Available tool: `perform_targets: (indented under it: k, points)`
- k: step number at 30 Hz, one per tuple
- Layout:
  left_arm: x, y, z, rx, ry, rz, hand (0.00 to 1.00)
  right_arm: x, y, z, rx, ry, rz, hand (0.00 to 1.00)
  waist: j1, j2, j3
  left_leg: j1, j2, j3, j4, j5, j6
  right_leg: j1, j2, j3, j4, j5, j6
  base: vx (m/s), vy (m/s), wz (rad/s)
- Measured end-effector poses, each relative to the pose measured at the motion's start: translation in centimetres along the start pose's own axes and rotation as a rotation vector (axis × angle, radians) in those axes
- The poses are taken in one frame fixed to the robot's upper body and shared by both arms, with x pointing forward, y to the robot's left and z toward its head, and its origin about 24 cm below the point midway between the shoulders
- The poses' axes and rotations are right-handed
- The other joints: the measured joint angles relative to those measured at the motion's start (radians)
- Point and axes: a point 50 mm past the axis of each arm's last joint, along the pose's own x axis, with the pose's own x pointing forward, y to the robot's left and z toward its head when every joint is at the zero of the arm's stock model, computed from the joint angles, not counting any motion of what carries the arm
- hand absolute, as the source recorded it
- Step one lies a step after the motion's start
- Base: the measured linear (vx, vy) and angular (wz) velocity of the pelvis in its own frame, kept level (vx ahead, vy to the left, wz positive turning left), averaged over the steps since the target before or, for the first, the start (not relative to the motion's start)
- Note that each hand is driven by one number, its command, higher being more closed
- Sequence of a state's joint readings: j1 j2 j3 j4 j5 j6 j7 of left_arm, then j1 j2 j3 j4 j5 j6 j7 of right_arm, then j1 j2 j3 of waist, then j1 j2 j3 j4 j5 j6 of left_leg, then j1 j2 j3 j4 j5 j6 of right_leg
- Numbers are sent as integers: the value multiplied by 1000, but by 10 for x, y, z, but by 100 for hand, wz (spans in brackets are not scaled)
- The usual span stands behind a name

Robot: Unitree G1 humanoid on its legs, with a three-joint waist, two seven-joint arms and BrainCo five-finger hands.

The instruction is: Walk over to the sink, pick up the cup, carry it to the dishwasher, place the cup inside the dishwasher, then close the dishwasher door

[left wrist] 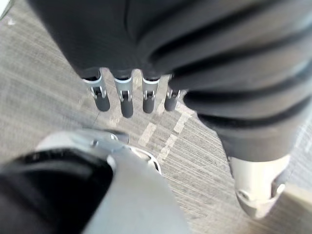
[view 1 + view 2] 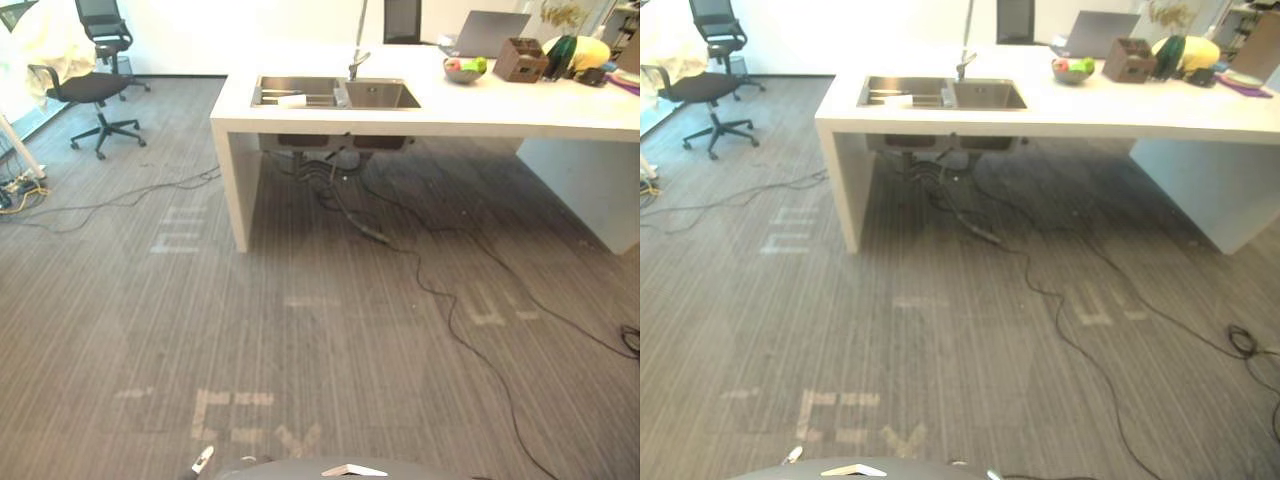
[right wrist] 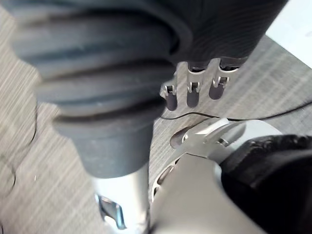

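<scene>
A double steel sink point(image 2: 335, 93) with a tap point(image 2: 357, 62) is set into a white counter point(image 2: 330, 118) some way ahead across the carpet. A white cup-like thing point(image 2: 291, 100) lies in the sink's left basin; from here I cannot make out its shape. My left hand point(image 1: 126, 97) hangs over the carpet with its fingers straight and nothing in them. My right hand point(image 3: 193, 95) also hangs low, its fingers relaxed and empty.
Black cables point(image 2: 440, 290) trail over the carpet from under the counter towards the right. Two office chairs point(image 2: 92, 92) stand at the far left. A fruit bowl point(image 2: 464, 69), a knife block point(image 2: 520, 60) and a laptop point(image 2: 490, 32) sit on the counter's right part.
</scene>
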State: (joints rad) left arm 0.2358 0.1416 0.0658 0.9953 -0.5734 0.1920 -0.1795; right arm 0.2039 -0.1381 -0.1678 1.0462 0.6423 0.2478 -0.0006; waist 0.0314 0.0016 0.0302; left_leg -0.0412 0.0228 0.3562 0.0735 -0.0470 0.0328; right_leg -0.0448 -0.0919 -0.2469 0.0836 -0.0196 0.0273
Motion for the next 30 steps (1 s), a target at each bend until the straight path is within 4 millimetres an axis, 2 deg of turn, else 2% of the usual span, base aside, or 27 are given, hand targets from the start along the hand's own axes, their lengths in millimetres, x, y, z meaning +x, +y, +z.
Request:
perform_targets:
  k: [1,3,7,10,13,16,21,23,26,27,30]
  points:
    - [1,-5,-1,-46,8,-55,0,0,1,2,3,-12,5,0,-2,-2,10,25,-9,2,-39,9,-12,16,0,0,-22,8,2,24,20,-5]
    - [1,-5,-3,-49,27,-58,0,0,2,4,-12,-40,6,0,-5,1,21,52,-16,20,-91,18,-22,33,2,-5,-53,19,7,52,24,-5]
    - [2,-5,-5,-34,72,-65,0,0,0,7,-16,-78,-5,0,-9,9,36,118,-10,61,-157,74,-26,80,15,-12,-93,31,17,93,5,-2]
    - [2,-4,-5,-39,79,-64,0,0,2,9,-13,-93,1,0,-8,9,40,138,-10,78,-157,77,-14,99,17,-12,-100,37,16,161,-4,-12]
    - [2,-2,-6,-71,84,-59,0,0,6,10,0,-106,19,0,-7,13,52,165,-9,88,-157,66,-25,122,19,-17,-107,42,23,92,-3,-13]
    - [0,2,-4,-161,73,-78,0,1,8,9,38,-107,27,0,-6,10,67,180,-6,97,-157,61,-32,138,20,-28,-110,43,25,35,-2,-3]
    - [-6,15,-12,-470,19,-87,0,1,12,8,39,-109,65,0,3,3,72,200,3,108,-158,56,-40,152,25,-53,-111,43,25,-16,-26,-7]
    - [-6,15,-15,-542,-16,-84,0,1,12,8,40,-112,67,0,7,3,72,200,3,106,-158,58,-36,152,22,-78,-111,42,25,-56,-22,-2]
    - [-1,6,-17,-596,-67,-10,0,0,10,8,43,-123,66,0,8,11,70,197,-3,97,-159,65,-27,153,14,-103,-111,37,22,-63,3,9]
    - [3,-4,-16,-580,-89,54,0,0,9,7,46,-123,66,0,7,17,66,195,-7,84,-159,68,-22,156,9,-119,-111,34,24,-85,35,27]
    - [7,-10,-5,-430,-120,236,0,0,8,6,44,-119,78,0,6,18,56,193,-8,77,-160,62,-24,166,7,-123,-116,25,19,-105,35,12]
